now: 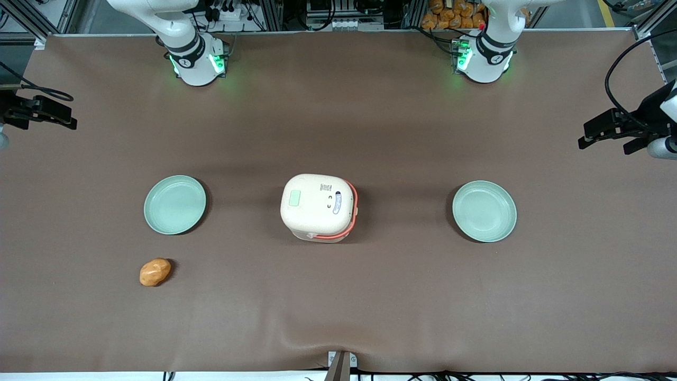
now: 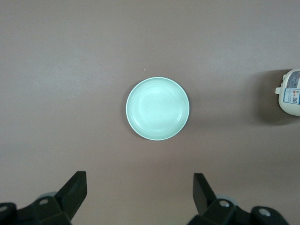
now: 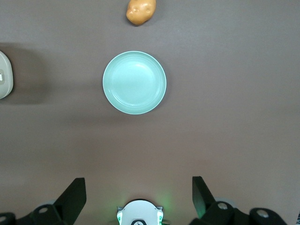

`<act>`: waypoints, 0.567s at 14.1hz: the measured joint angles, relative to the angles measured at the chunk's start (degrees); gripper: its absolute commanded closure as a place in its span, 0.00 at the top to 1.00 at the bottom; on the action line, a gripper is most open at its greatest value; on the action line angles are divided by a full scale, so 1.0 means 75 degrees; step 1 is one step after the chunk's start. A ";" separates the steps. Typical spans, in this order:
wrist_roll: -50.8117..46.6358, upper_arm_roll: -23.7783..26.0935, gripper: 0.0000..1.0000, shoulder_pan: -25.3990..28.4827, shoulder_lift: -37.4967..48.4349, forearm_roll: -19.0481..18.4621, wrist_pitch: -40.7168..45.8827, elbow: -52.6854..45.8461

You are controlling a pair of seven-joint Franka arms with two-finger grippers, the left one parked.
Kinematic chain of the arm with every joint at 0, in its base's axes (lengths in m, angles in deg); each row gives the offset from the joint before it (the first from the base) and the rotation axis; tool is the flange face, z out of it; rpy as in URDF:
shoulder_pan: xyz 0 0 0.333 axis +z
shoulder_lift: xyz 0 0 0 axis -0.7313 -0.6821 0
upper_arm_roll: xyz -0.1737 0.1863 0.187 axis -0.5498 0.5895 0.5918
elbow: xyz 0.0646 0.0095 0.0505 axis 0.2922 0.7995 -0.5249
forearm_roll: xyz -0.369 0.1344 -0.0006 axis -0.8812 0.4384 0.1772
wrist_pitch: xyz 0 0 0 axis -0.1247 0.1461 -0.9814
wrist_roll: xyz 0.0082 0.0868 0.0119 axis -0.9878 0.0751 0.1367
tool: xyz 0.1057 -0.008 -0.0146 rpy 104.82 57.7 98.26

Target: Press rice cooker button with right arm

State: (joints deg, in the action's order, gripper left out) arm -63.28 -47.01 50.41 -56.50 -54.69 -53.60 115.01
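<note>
1. Front view: rice cooker [image 1: 319, 207], cream, rounded-square, domed lid shut, orange-red trim, sits mid-table [image 1: 338, 296] between two round pale green plates [image 1: 175, 205] [image 1: 484, 211], both holding nothing. Button [image 1: 294, 199], small pale green rectangle, on the lid. Potato-shaped orange item [image 1: 155, 272] nearer the camera than the working-arm plate. Gripper [image 1: 39, 112] off at the working arm's end of the table, well apart from the cooker.
2. Left wrist view: glossy plate [image 2: 158, 108]; cooker edge [image 2: 290, 92].
3. Right wrist view: gripper [image 3: 139, 197] fingers spread apart, holding nothing, above brown matte cloth.
</note>
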 measured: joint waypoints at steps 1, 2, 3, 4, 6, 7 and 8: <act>-0.0001 0.0002 1.00 0.0002 0.0000 0.0006 0.0000 0.0000; -0.0001 0.0006 1.00 0.0004 0.0000 0.0021 0.0000 -0.0001; -0.0001 0.0010 1.00 0.0007 0.0000 0.0035 0.0003 -0.0001; -0.0001 0.0016 1.00 0.0009 0.0000 0.0038 0.0005 -0.0001; -0.0001 0.0025 1.00 0.0014 0.0000 0.0043 0.0005 -0.0001; -0.0001 0.0025 1.00 0.0014 0.0000 0.0066 0.0005 -0.0001; -0.0001 0.0024 1.00 0.0014 0.0000 0.0135 0.0008 0.0000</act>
State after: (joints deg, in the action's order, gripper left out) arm -63.29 -46.83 50.51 -56.50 -53.68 -53.54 115.01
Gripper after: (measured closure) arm 0.000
